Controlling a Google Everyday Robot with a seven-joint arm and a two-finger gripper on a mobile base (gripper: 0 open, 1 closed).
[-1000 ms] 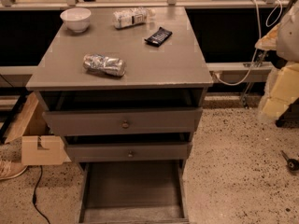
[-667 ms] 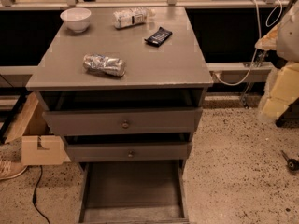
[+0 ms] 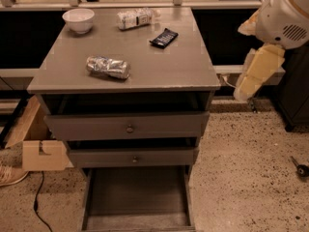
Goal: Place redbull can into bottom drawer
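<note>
The redbull can (image 3: 108, 66), silver with bluish patches, lies on its side on the grey cabinet top (image 3: 159, 66), left of centre. The bottom drawer (image 3: 137, 197) is pulled out towards me at floor level, and its flat floor is bare. The two upper drawers with round knobs are slightly ajar. Of the robot only the arm (image 3: 258, 69) and gripper show, with white and cream links at the right edge, well to the right of the cabinet and apart from the can. My gripper is in view, open.
A white bowl (image 3: 78, 19), a lying clear plastic bottle (image 3: 136, 18) and a black snack bar (image 3: 163, 37) sit at the back of the top. A cardboard box (image 3: 41, 151) and a cable (image 3: 36, 207) lie on the floor to the left. A small dark object (image 3: 300, 168) lies on the floor to the right.
</note>
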